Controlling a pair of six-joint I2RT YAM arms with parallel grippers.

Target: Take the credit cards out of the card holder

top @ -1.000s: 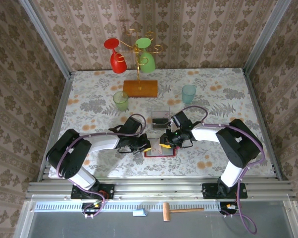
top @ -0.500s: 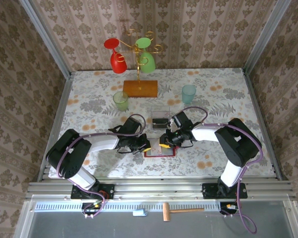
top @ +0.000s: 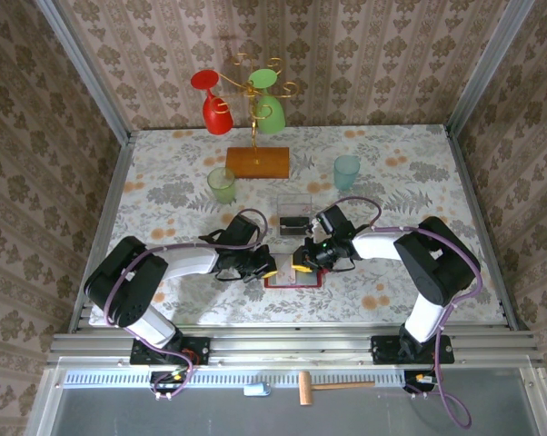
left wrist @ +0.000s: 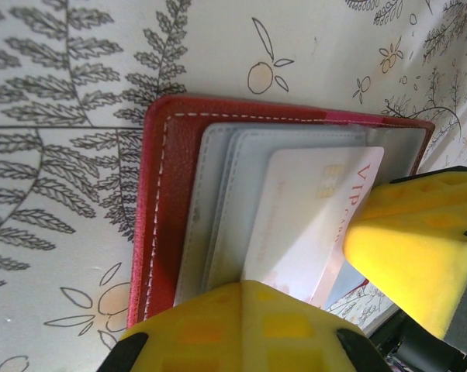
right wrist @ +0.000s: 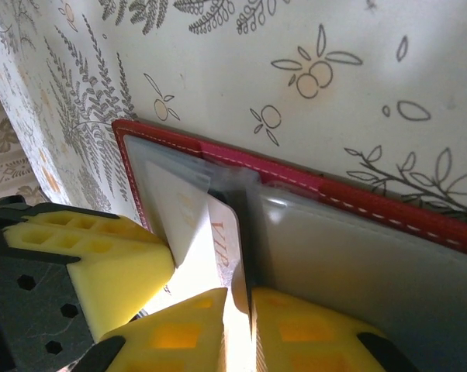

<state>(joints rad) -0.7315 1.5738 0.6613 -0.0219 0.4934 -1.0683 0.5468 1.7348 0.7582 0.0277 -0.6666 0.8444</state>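
Floral-cloth bench [top: 392,173], gold rack [top: 255,125] hung with red goblet [top: 216,113] and green goblet [top: 272,113], green tumbler [top: 222,185], teal tumbler [top: 346,171], clear box [top: 293,211], wooden mallet [top: 306,388]

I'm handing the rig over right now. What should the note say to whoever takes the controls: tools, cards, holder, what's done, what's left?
Left tool: shut, tip on the open card holder, apparently pinning it to the table.
Right tool: closing on the white VIP card, which sticks partly out of the holder.
Done: card between the right tool's fingers, not yet free.
Left: grip it, pull it clear, then check for more cards.
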